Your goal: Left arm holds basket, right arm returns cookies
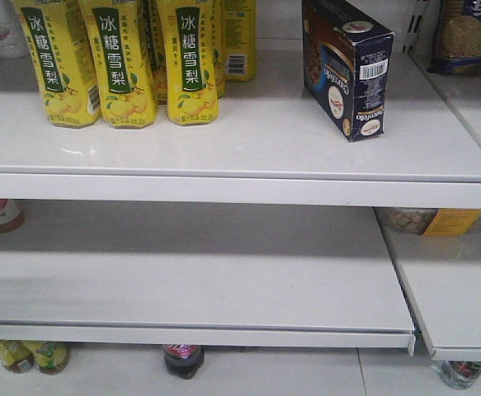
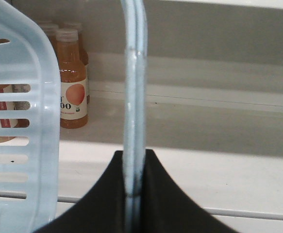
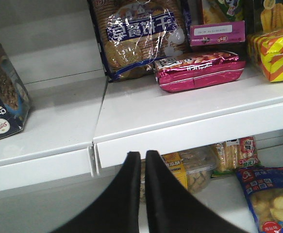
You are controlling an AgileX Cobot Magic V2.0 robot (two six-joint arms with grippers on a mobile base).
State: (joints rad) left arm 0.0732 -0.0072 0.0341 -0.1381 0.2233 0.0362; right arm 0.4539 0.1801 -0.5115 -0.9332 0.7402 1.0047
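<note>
cookies [image 1: 349, 66]: dark navy carton, white lettering, red-and-white ovals, white barcode label | drink bottles [image 1: 124, 62]: yellow, dark green label strips, white characters | basket [image 2: 20, 121]: pale blue, slotted | shelf [image 1: 248, 140]: white | juice bottle [image 2: 73, 82]: orange, white label | snack bag [image 3: 197, 70]: shiny magenta | left pincer [image 2: 134, 194] and right pincer [image 3: 143, 194]: black

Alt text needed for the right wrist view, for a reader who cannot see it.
The right gripper, fingers nearly closed and holding nothing, hangs before a white shelf. The cookies stand on the adjoining shelf at far left; a biscuit bag and pink snack packet sit ahead.
</note>
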